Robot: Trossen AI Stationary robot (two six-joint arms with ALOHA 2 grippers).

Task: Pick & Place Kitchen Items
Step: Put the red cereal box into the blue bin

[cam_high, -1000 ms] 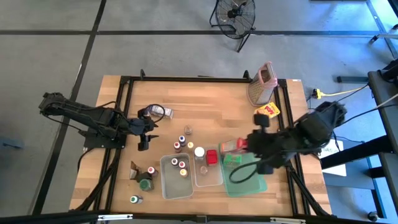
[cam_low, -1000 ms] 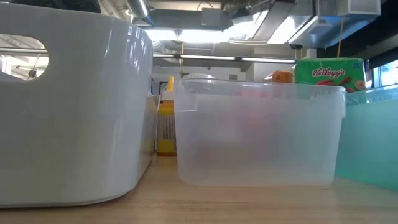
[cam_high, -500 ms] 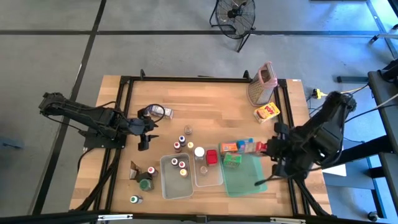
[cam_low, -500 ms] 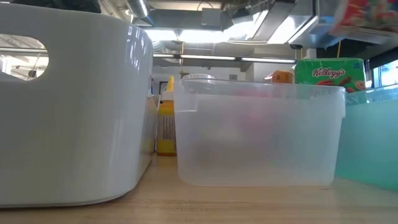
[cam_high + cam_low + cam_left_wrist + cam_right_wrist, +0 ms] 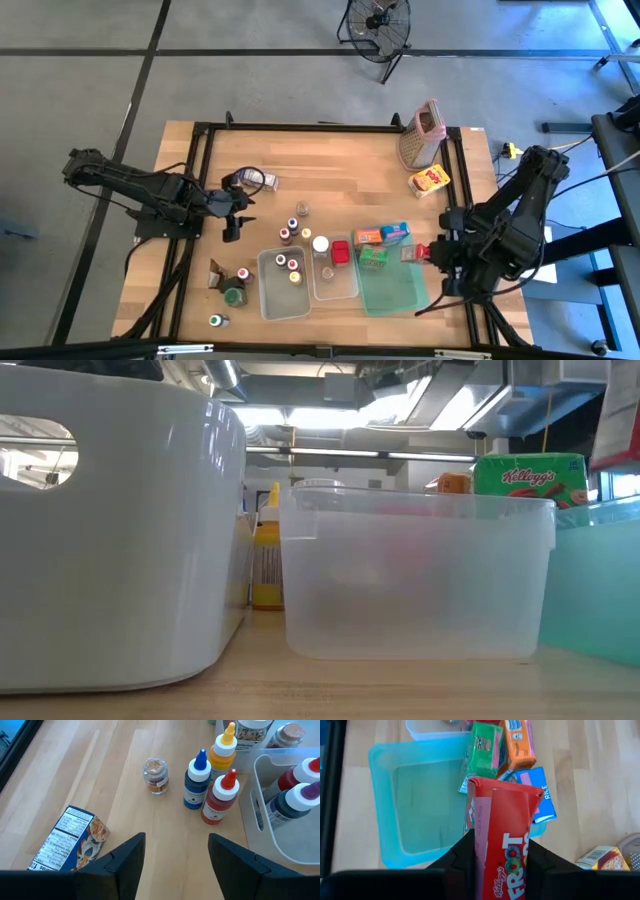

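Observation:
My right gripper [image 5: 424, 252] is shut on a red cereal carton [image 5: 502, 845], above the far right corner of the green tray [image 5: 393, 290]. The carton also shows at the right edge of the low view [image 5: 615, 420]. Green [image 5: 373, 256], orange [image 5: 367, 236] and blue [image 5: 395, 232] cartons lie at the tray's far edge. A yellow carton [image 5: 428, 181] lies by the grater. My left gripper [image 5: 175, 865] is open and empty at the table's left [image 5: 236, 212], near a blue carton [image 5: 70, 840] and small bottles [image 5: 210, 785]. My right gripper pinches the red carton's two opposite long sides [image 5: 482, 855] between its two fingers [image 5: 465, 857]. The carton lies along the fingers, and its end sticks out past the fingertips. It is lifted clear, above the tray's rim.
A clear tub and a white bin stand left of the tray, one with bottles inside. A metal grater with a pink top [image 5: 422, 135] stands at the far right. More jars and bottles [image 5: 232, 290] stand at the near left. The black frame [image 5: 200, 200] borders the table.
My right gripper has gone from the cartons at the tray's far edge toward the table's right edge, then a little toward the near edge, carrying the red carton clear of the table. The blue carton, earlier hidden under the arm, now shows.

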